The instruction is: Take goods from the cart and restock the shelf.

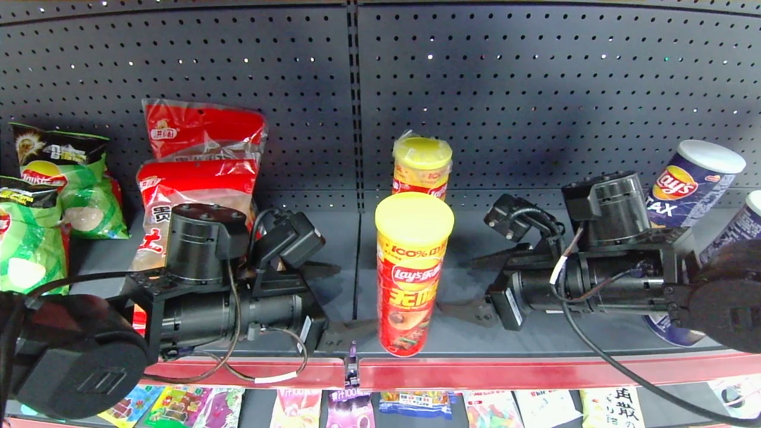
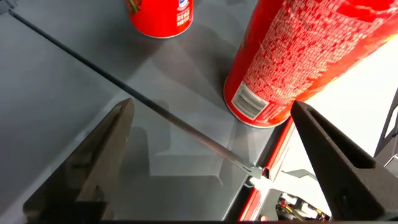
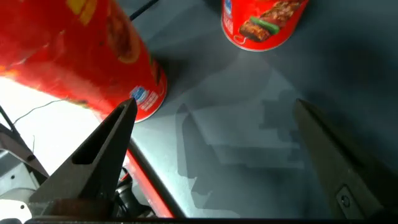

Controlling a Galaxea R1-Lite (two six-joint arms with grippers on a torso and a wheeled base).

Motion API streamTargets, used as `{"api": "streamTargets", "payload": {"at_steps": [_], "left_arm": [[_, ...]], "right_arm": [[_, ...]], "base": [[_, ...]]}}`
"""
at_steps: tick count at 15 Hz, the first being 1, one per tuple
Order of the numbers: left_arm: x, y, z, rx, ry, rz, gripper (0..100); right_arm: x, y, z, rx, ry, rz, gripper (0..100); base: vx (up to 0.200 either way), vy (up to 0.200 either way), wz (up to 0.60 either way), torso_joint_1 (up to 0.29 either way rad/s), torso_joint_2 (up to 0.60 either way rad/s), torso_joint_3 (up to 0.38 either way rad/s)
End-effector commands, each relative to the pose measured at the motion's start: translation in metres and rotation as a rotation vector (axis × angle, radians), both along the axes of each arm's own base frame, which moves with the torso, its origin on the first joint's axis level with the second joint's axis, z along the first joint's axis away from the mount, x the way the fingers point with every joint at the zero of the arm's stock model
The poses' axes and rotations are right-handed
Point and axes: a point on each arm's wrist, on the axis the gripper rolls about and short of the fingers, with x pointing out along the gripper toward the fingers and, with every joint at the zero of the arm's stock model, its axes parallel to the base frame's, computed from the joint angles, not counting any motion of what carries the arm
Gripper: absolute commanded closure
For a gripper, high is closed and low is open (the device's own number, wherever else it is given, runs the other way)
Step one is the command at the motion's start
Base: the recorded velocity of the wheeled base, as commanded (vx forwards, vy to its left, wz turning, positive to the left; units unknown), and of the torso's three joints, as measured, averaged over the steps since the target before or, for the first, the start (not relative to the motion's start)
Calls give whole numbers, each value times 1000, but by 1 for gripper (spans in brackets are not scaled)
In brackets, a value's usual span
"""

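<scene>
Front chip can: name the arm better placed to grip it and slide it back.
Left, probably. The front chip can stands ahead of the left gripper, inside its open jaws' span; for the right gripper it sits mostly outside that span.

Print and a logo cover the red can [image 1: 413,279] between the left claw [image 1: 343,300] and right claw [image 1: 469,284], with a barcode [image 2: 249,102] near its base.

The grey shelf [image 1: 469,238] holds two yellow-lidded cans [image 1: 413,273] at centre, red bags [image 1: 199,172] and green bags [image 1: 65,190] on the left, and perhaps three blue cans [image 1: 689,184] on the right.
</scene>
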Motion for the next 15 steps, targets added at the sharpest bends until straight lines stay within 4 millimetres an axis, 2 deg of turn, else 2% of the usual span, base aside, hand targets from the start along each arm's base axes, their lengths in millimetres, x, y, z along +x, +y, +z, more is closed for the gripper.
{"api": "streamTargets", "payload": {"at_steps": [1,15], "left_arm": [[1,-1,-1,2,2,0,0],[9,-5,-4,5,10,3,0]], "right_arm": [[3,2,-2,-3,6,1,0],[-4,1,2,2,-4,11,0]], "base": [[0,0,0,0,0,0],[0,0,0,0,0,0]]}}
